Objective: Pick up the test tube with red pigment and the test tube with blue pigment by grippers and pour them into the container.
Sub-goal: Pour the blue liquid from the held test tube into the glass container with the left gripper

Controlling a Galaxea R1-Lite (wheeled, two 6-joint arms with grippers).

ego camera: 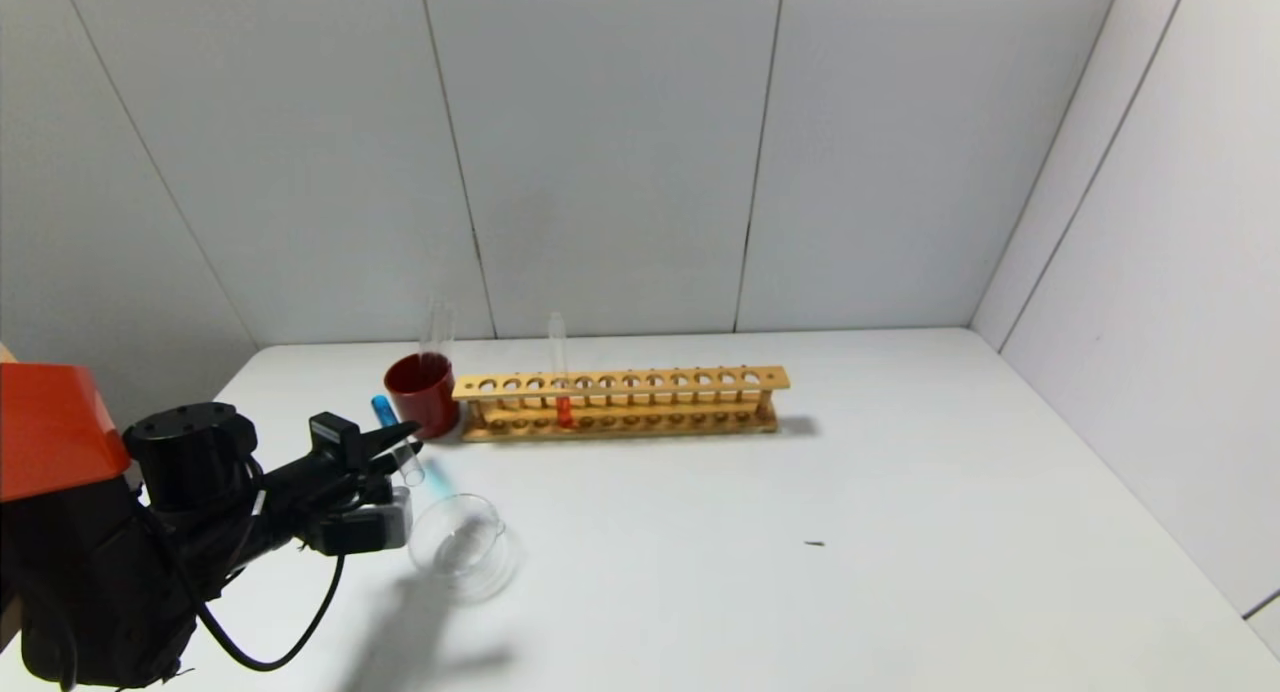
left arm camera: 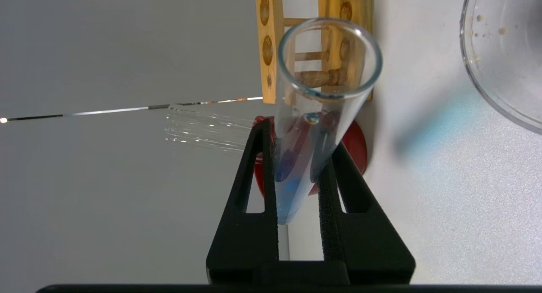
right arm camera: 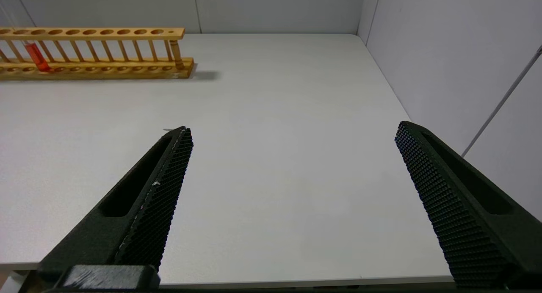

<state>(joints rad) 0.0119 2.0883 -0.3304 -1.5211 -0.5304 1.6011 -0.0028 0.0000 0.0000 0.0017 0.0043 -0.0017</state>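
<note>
My left gripper is shut on the test tube with blue pigment, held tilted above the table just left of the container. In the left wrist view the tube sits between the fingers, open mouth toward the camera, blue liquid at its bottom; my left gripper grips it, and the container's rim shows at the edge. The test tube with red pigment stands upright in the wooden rack; it also shows in the right wrist view. My right gripper is open and empty, out of the head view.
A dark red cup with colourless clear tubes stands at the rack's left end, just behind my left gripper. A small dark speck lies on the white table. Walls close the back and right sides.
</note>
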